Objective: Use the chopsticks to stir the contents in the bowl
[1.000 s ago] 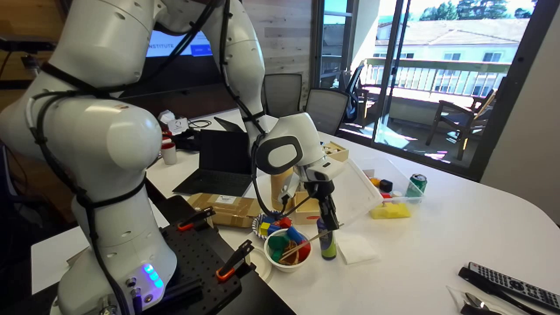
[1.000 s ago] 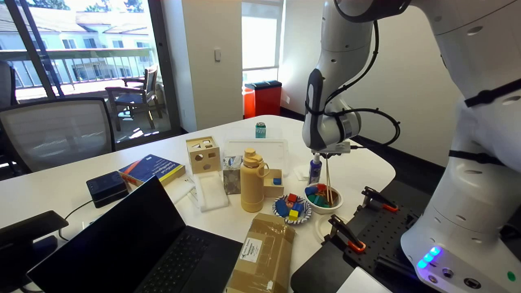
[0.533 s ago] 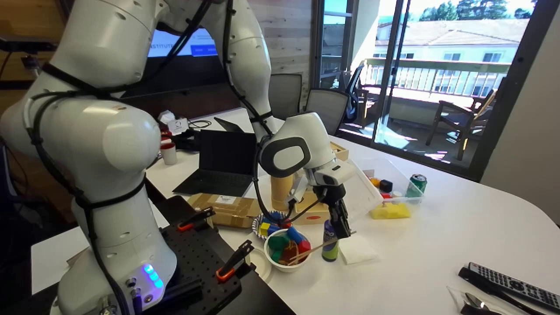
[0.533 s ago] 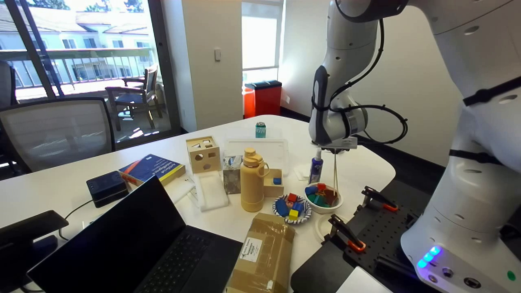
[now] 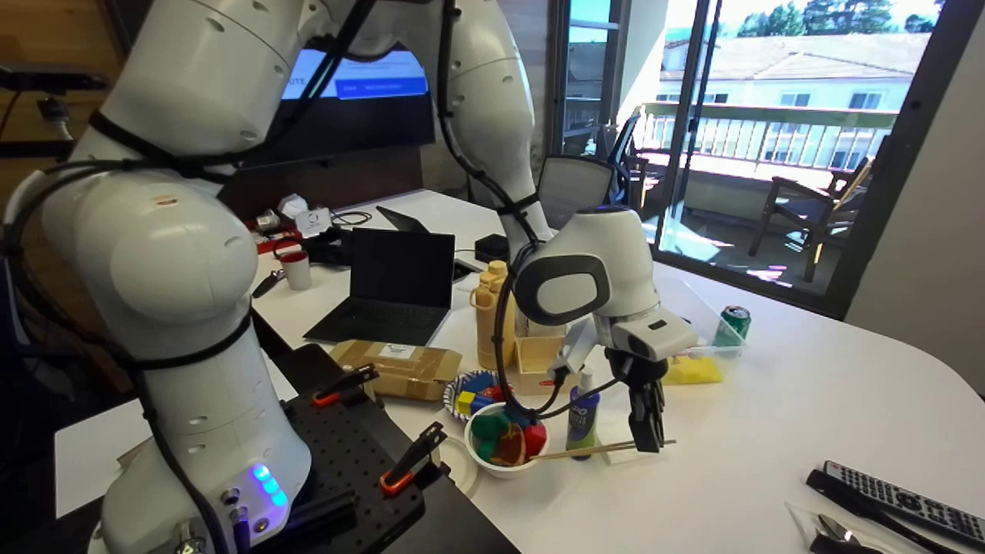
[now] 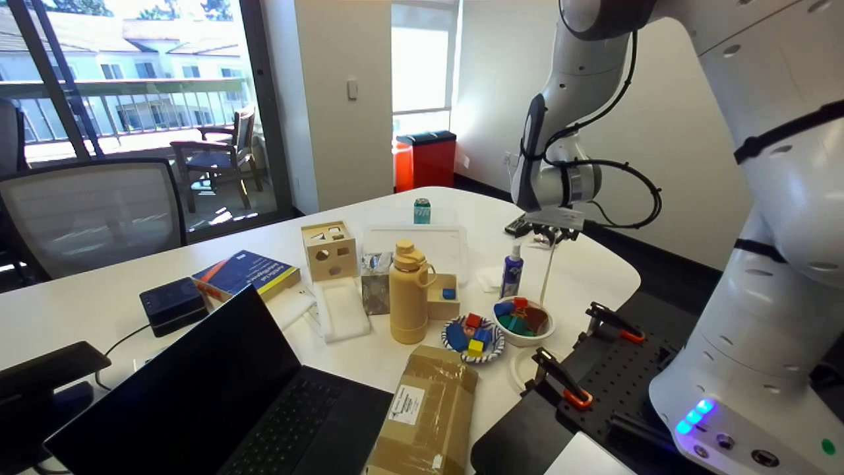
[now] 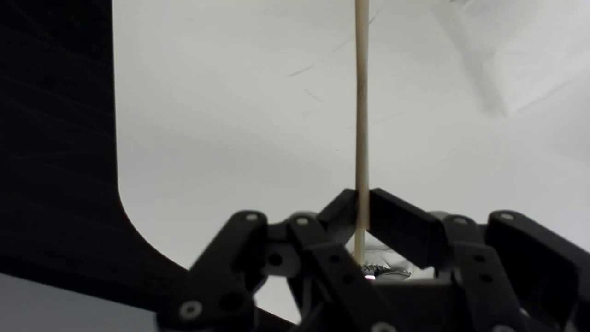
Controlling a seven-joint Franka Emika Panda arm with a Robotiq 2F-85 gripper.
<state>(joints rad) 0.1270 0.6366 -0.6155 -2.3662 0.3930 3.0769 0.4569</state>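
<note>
Hovers over the white surface (image 5: 692,500), beside the white bowl (image 5: 504,472) of coloured pieces (image 5: 489,425). Clenches the fingers (image 7: 405,223) on the chopsticks (image 7: 362,115), slanting them with lower ends at the bowl's rim; cannot tell whether touching.

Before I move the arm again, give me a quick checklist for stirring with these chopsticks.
1. Gripper shut on the chopsticks: ok.
2. Tips down among the contents: not ok; in both exterior views they end around the rim of the bowl.
3. Tips touching that rim: cannot tell.
4. Bowl upright with its contents inside: ok.
5. Chopsticks clear of the purple bottle: ok; a gap shows between them in an exterior view.
</note>
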